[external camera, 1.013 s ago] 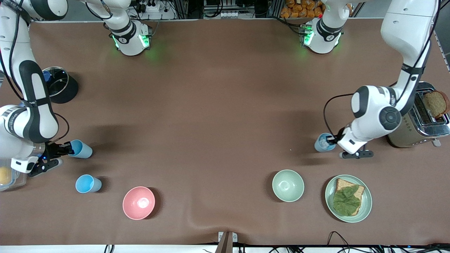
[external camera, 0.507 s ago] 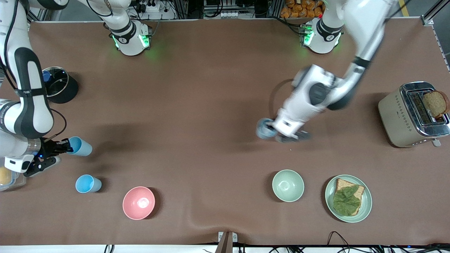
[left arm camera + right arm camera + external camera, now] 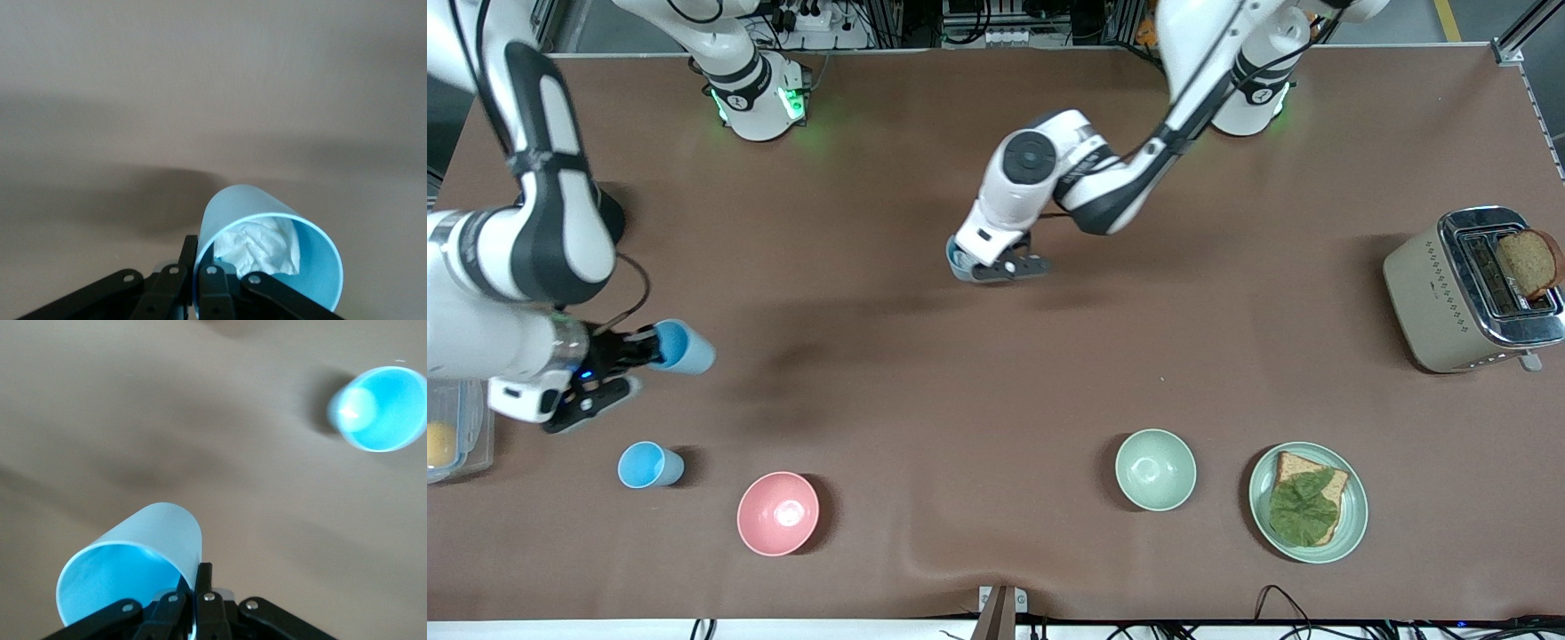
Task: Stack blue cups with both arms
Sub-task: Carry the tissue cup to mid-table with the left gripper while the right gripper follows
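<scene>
My left gripper (image 3: 966,263) is shut on the rim of a paler grey-blue cup (image 3: 956,261) and holds it over the middle of the table. In the left wrist view this cup (image 3: 267,220) has crumpled white paper inside, and the gripper (image 3: 198,270) pinches its wall. My right gripper (image 3: 645,349) is shut on the rim of a sky-blue cup (image 3: 685,349), held tilted over the right arm's end of the table. The right wrist view shows that cup (image 3: 133,560) in the gripper (image 3: 197,587). Another blue cup (image 3: 649,465) stands on the table, also in the right wrist view (image 3: 380,410).
A pink bowl (image 3: 777,513) stands beside the standing cup. A pale green bowl (image 3: 1155,468) and a plate (image 3: 1358,508) with bread and lettuce stand near the front camera. A toaster (image 3: 1449,293) holding bread is at the left arm's end. A clear container (image 3: 454,436) is at the right arm's end.
My left arm has swung its cup from beside the toaster to over the table's middle. My right gripper has lifted its cup and carried it a little toward the middle.
</scene>
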`<state>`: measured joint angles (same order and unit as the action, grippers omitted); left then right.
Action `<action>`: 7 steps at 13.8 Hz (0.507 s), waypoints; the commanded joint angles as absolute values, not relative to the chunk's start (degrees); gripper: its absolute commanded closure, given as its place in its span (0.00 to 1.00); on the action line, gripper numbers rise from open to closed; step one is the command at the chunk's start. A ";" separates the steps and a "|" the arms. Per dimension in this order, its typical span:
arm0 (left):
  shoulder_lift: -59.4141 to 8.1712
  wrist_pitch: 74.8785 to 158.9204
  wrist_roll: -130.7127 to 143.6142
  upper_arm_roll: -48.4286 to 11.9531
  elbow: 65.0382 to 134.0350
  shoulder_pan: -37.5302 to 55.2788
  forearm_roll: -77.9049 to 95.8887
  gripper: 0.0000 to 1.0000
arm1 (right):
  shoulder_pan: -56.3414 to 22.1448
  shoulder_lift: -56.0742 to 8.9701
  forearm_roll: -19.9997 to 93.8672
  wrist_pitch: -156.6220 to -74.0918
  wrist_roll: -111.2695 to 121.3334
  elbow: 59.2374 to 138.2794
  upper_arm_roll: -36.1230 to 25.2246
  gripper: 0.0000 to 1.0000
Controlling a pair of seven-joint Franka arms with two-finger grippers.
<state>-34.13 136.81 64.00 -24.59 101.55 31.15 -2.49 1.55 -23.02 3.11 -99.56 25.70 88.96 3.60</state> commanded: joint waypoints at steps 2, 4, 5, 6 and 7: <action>-36.91 135.53 70.05 -19.69 98.61 37.44 -6.41 0.86 | -1.48 -17.50 5.79 -93.62 21.19 90.18 5.98 1.00; -35.95 135.09 72.58 -19.77 98.53 37.01 -5.72 0.00 | -4.47 -16.00 8.16 -91.77 20.83 90.18 5.98 1.00; -34.90 133.87 75.03 -19.78 98.09 36.65 -5.63 0.00 | -5.87 -15.39 9.22 -90.89 20.13 90.52 5.98 1.00; -33.41 131.68 76.10 -19.78 97.39 36.65 -5.63 0.00 | -8.24 -14.25 9.32 -89.92 19.78 90.96 5.98 1.00; -30.18 127.22 76.03 -19.78 96.77 36.48 -5.63 0.00 | -10.78 -13.11 9.32 -89.13 19.34 92.36 5.89 1.00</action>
